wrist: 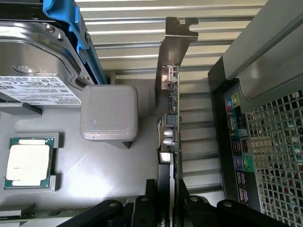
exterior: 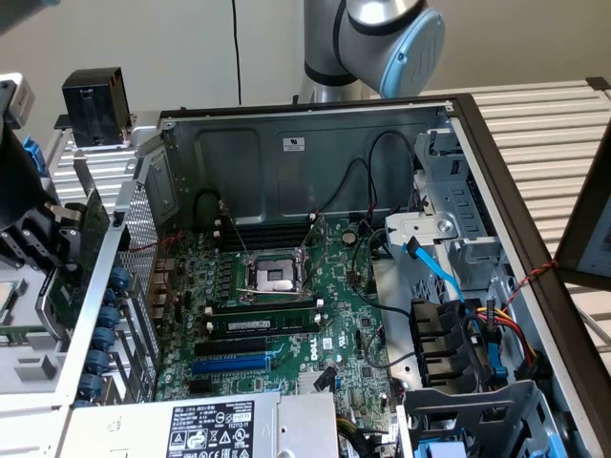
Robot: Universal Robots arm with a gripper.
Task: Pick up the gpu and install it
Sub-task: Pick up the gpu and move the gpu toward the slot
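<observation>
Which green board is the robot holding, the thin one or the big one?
The thin gpu, clamped edge-on in the jaws outside the case; the big motherboard lies flat inside it.

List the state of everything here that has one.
computer case: open, side panel off.
gpu: held edge-on outside the computer case, not installed.
gripper: jaws shut on the gpu.
blue slot: empty.
processor: lying in its tray recess.
hard drive: lying flat, not installed.
</observation>
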